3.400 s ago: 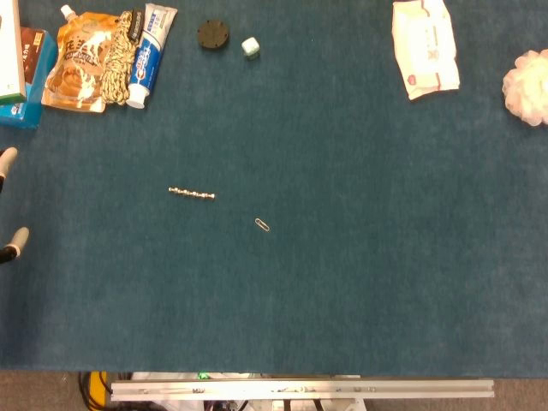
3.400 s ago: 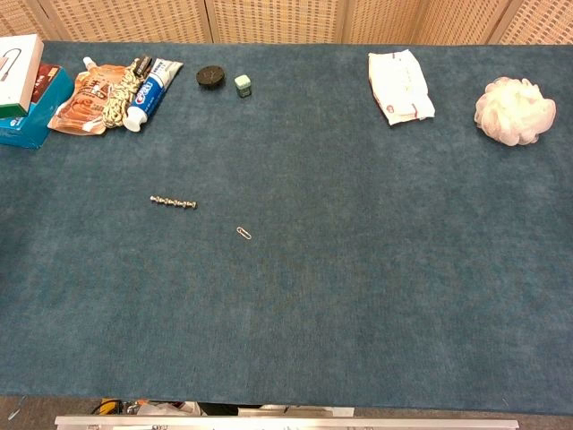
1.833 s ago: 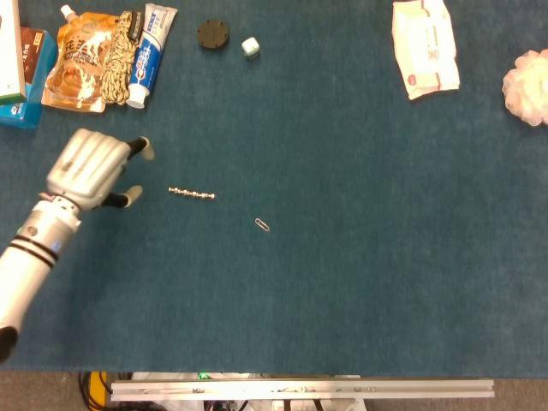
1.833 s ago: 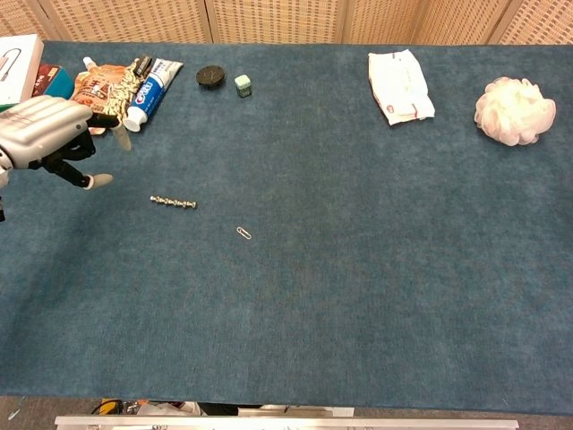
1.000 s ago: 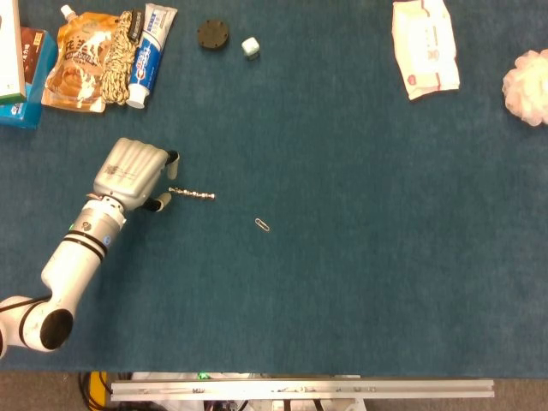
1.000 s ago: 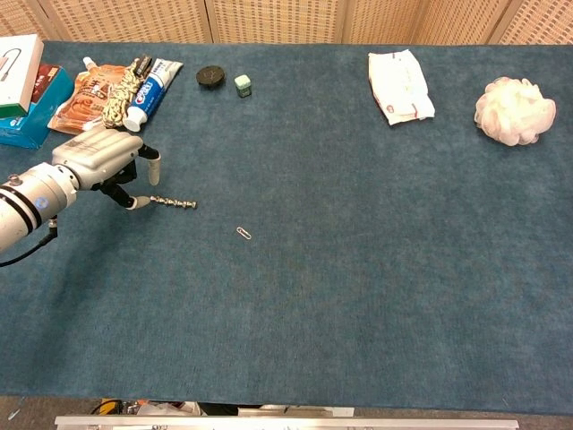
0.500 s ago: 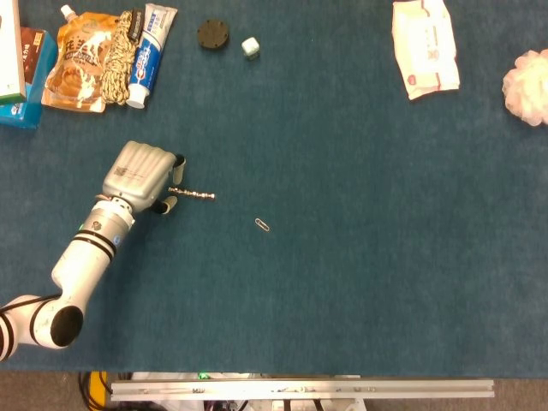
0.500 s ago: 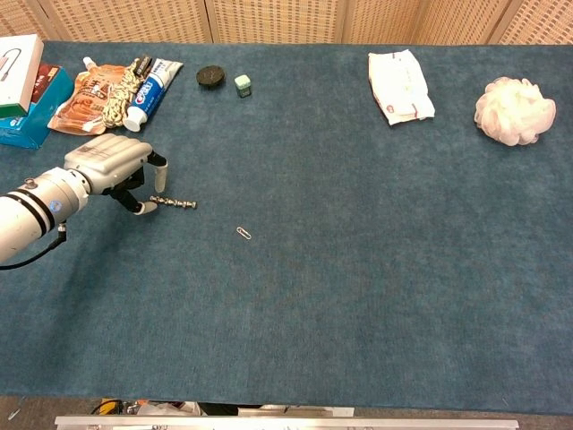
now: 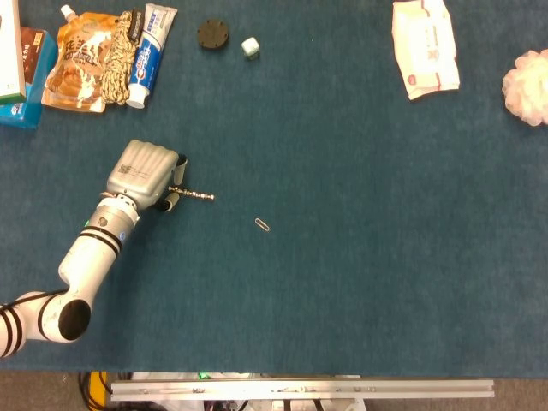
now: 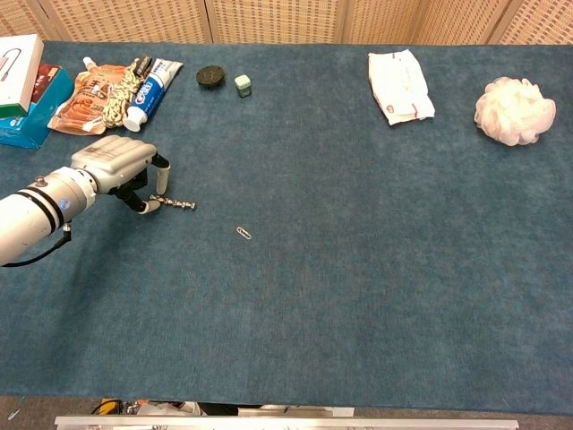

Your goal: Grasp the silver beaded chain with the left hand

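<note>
One left hand [image 9: 145, 174] in view, right hand not shown in either view. Left hand: silver-backed, lying low over the blue table [image 9: 360, 282] toward its left edge, forearm running off to the near-left corner. Thumb and a fingertip are at the left end of the silver beaded chain [image 9: 197, 195], one on either side of it; whether they actually pinch the chain or merely touch it cannot be told from either view. The remaining beads extend to the right of the hand, flat on the cloth.

Silver beaded chain: short straight run, left half of the table, roughly midway between far and near edges.

Other items on the table:
- Paper clip [image 9: 262, 224], near the chain, to its right and slightly nearer the front edge.
- Far-left corner cluster: boxes [image 10: 25, 85], orange pouch [image 9: 79, 62], coil of braided cord [image 9: 117, 58] lying on the pouch, toothpaste tube [image 9: 151, 50] beside it.
- Black disc [image 9: 212, 35] and small pale green cube [image 9: 250, 46], side by side near the far edge.
- White wipes packet [image 9: 425, 47], far edge, right half.
- White bath pouf [image 10: 508, 111], far-right corner.
</note>
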{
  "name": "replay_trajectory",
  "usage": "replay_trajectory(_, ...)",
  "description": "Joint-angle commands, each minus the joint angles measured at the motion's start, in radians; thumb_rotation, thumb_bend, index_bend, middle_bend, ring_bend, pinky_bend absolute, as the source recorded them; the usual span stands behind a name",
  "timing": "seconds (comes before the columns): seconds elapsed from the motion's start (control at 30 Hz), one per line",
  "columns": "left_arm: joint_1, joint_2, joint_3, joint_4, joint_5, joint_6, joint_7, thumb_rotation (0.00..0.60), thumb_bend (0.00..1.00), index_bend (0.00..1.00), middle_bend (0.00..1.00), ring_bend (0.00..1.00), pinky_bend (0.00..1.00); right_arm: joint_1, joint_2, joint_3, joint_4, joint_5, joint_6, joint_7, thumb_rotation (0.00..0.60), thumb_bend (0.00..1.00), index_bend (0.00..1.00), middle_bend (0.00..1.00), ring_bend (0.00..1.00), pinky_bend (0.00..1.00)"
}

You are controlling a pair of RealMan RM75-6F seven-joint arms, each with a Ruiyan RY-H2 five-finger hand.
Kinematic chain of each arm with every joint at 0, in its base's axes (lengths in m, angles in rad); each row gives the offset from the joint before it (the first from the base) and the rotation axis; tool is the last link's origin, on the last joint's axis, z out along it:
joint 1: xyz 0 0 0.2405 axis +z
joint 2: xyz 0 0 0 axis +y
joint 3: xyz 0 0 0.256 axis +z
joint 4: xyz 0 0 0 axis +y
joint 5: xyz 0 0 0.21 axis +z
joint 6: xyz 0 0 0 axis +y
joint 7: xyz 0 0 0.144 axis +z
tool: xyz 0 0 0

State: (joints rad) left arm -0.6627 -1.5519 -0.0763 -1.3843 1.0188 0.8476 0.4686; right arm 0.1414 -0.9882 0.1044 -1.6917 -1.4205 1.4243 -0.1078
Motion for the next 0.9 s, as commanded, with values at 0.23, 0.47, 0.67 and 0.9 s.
replay_trajectory(0.23,-0.012,-0.01,0.007,0.011,-0.032,-0.008,0.015,0.6,0.29,0.52,1.0,1.0,1.0,-0.006,-0.005,0.003,0.01,-0.001,0.012,0.009,0.6,0.13,0.34,0.53,0.58,0.54)
replay_trajectory(0.47,-0.02,-0.014,0.01,0.012,-0.046,-0.006,0.019,0.6,0.32,0.54,1.0,1.0,1.0,-0.011,-0.006,0.004,0.015,0.0,0.018,0.012,0.6,0.13,0.34,0.53,0.58,0.54)
replay_trajectory(0.67,-0.024,-0.013,0.014,0.012,-0.054,-0.007,0.017,0.6,0.34,0.57,1.0,1.0,1.0,-0.014,-0.007,0.005,0.017,0.0,0.021,0.016,0.6,0.13,0.34,0.53,0.58,0.54)
replay_trajectory(0.9,-0.018,0.002,0.016,-0.013,-0.036,0.015,-0.001,0.6,0.35,0.59,1.0,1.0,1.0,-0.018,-0.008,0.006,0.018,-0.004,0.029,0.021,0.6,0.13,0.34,0.53,0.58,0.54)
